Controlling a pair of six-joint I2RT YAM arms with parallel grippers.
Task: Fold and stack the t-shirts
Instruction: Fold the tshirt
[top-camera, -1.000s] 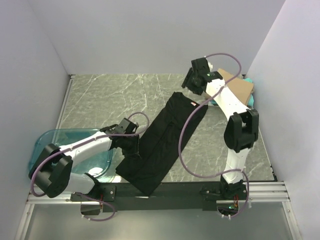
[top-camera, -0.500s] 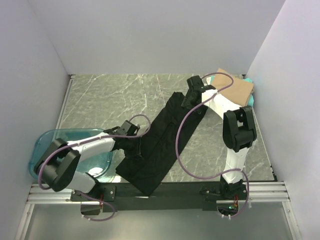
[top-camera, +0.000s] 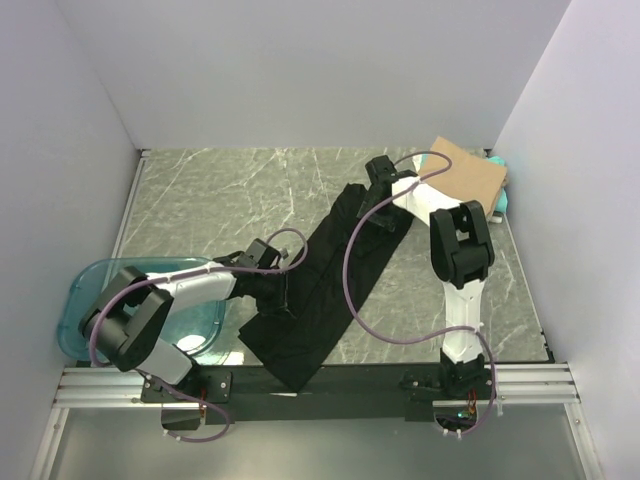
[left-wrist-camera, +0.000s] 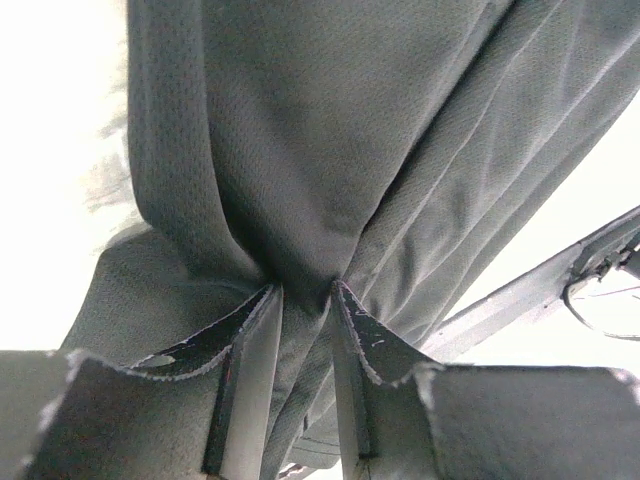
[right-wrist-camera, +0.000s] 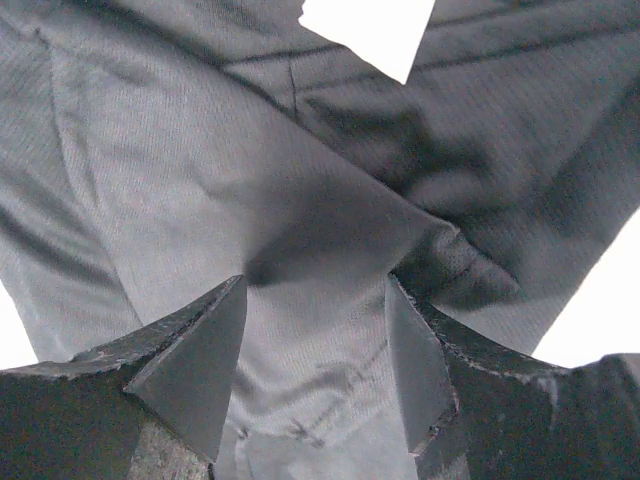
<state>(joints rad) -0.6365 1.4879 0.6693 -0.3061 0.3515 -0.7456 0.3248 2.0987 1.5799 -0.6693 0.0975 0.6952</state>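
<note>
The black t-shirt (top-camera: 318, 285) lies in a long, narrow strip slantwise across the marble-patterned bench (top-camera: 210, 190), its near end hanging over the front edge by the arm bases and its far end reaching toward the right rear corner. The left gripper (top-camera: 283, 290) is low at the strip's left edge, toward the near end. From the wrist view, its jaws (left-wrist-camera: 305, 290) pinch a gathered pleat of the dark cloth, which fans out above them. The right gripper (top-camera: 380, 192) sits on the strip's far end, and its jaws (right-wrist-camera: 315, 285) are spread wide, with wrinkled black fabric lying between and beyond the fingertips. A folded tan t-shirt (top-camera: 470, 178) rests in the right rear corner, with the teal t-shirt (top-camera: 500, 200) peeking out beneath it. A translucent blue tub (top-camera: 85, 295) stands at the near left, beside the left arm.
</note>
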